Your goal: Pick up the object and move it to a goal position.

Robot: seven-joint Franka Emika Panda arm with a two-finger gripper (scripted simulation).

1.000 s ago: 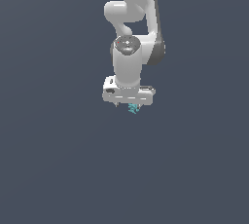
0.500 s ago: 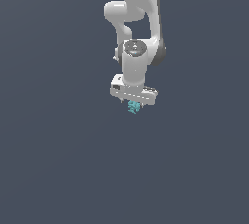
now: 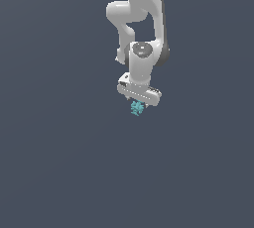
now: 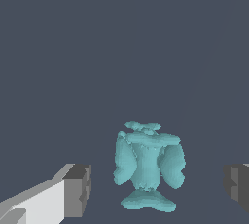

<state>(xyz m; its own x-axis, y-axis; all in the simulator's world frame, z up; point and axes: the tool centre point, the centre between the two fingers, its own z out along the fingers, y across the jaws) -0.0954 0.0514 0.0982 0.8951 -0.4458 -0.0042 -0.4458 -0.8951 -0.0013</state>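
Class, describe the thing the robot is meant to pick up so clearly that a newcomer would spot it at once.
Start at the white arm coming down from the top of the exterior view and follow it to its hand. Just below, between the two open grey-tipped fingers, sits the object. It is tiny, knobbly and teal, the only coloured thing against the plain grey surroundings.

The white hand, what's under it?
A tiny teal knobbly object sits below the hand, between its open fingers, untouched. Beneath it, only plain grey floor shows.

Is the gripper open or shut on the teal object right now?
Open. In the wrist view both fingers stand clear of the teal object, with gaps on either side.
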